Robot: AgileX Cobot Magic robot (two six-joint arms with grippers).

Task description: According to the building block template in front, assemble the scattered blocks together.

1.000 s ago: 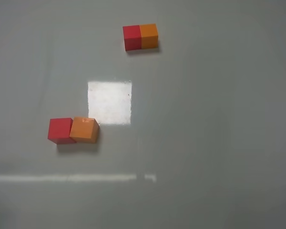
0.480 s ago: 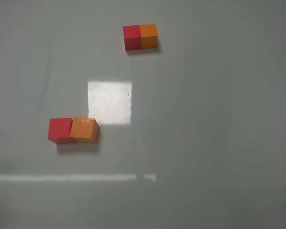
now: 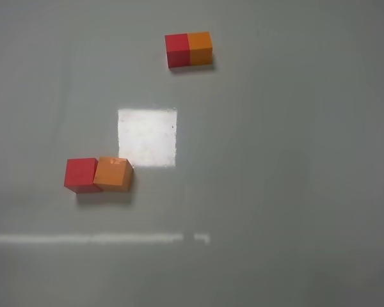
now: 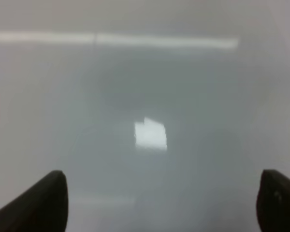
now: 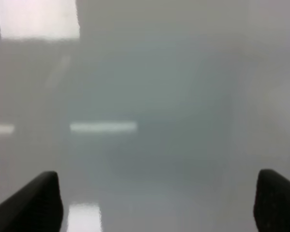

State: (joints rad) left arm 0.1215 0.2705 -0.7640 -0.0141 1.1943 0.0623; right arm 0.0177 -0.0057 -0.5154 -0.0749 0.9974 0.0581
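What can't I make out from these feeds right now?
1. Exterior high: neither arm is in frame, so where they are over the table is unknown.
2. Left wrist: the left gripper is cut off by the frame edge and only its tips show. The view is blurred, with no blocks visible.
3. Right wrist: the right gripper, the same.
4. Exterior high: the seam between the red cube and orange cube is too small to judge flush.
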